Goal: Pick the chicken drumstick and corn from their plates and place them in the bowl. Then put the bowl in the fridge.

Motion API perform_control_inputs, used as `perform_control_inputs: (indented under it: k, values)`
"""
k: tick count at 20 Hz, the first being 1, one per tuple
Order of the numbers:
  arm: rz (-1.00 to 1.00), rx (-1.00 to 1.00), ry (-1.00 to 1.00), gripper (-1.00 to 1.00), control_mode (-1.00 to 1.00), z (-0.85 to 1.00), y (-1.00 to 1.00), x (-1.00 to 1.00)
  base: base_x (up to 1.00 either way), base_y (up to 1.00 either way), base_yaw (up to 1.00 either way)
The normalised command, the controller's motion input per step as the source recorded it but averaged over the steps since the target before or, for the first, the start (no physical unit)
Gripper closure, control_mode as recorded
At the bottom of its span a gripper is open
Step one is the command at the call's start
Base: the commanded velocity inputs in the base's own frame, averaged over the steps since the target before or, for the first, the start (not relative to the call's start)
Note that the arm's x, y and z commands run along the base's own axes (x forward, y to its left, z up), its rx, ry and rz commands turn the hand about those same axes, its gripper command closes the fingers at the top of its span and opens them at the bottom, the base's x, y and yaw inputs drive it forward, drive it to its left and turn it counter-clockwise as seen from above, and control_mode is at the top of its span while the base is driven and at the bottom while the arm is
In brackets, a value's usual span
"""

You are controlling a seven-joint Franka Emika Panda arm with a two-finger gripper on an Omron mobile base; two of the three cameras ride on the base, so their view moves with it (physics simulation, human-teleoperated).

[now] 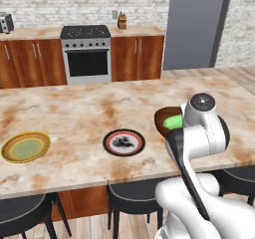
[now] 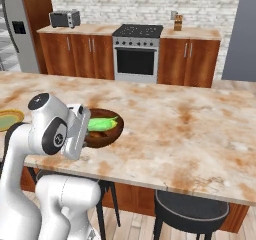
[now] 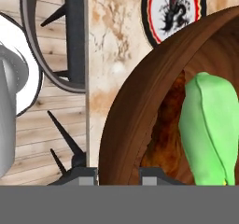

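The dark brown bowl (image 1: 162,119) (image 2: 102,136) (image 3: 135,101) is near the counter's front edge, beside my wrist. Inside it lie the green corn (image 1: 174,122) (image 2: 103,123) (image 3: 210,129) and, under it, the reddish-brown chicken drumstick (image 3: 163,134). My gripper (image 3: 119,174) is shut on the bowl's near rim, with one fingertip outside the wall and one inside. The black-rimmed plate (image 1: 124,142) (image 3: 175,10) lies bare just left of the bowl. Farther left is the yellow-rimmed plate (image 1: 26,147) (image 2: 9,118), also bare. The grey fridge (image 2: 11,29) stands at the far left of the right base view.
Black stools (image 1: 132,198) (image 2: 192,211) (image 3: 56,41) stand under the counter's front edge. Across the room stands a steel oven (image 1: 87,59) (image 2: 136,54) between wooden cabinets, with a toaster (image 2: 65,18) on the back counter. A tall grey panel (image 1: 194,26) rises at the back right.
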Motion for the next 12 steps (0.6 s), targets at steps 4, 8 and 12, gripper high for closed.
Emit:
perform_control_inputs:
  k: [4,8,12]
  values:
    - [0.00,0.00,-0.02,1.00,-1.00,0.00,0.02,-0.04,0.00,0.00,0.00]
    - [0.00,0.00,0.00,1.00,-1.00,0.00,0.00,0.00,0.00,0.00,0.00]
    - [0.00,0.00,0.00,1.00,-1.00,0.00,0.00,0.00,0.00,0.00,0.00]
